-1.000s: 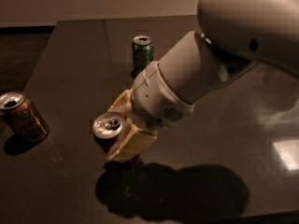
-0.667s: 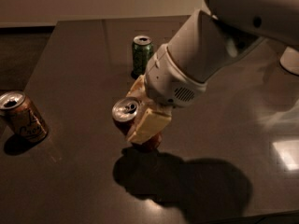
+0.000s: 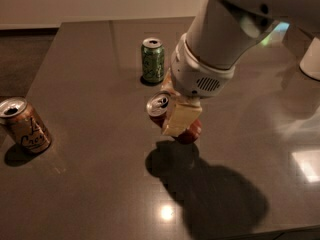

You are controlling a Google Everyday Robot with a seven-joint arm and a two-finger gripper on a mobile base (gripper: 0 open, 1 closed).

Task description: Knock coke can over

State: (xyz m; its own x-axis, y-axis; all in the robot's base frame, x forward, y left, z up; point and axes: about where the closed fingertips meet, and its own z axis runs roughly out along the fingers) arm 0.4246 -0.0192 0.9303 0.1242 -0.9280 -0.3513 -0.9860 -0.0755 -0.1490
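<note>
The coke can (image 3: 190,132) is red with a silver top. It is held tilted at the middle of the dark table (image 3: 90,184), its top leaning left and its red body showing below the fingers. My gripper (image 3: 169,118) is shut on the can, with one tan finger (image 3: 181,120) across its front and the other mostly hidden behind it. The can's shadow lies on the table just below it. I cannot tell whether its base touches the table.
A green can (image 3: 152,60) stands upright just behind the gripper. A tan-orange can (image 3: 25,126) with dark cursive writing stands at the table's left edge. A white object (image 3: 311,59) is at the far right. My large white arm (image 3: 225,34) fills the upper right.
The gripper, still holding the coke can, has moved right and towards the back of the table, closer to the green can. The other cans have not moved.
</note>
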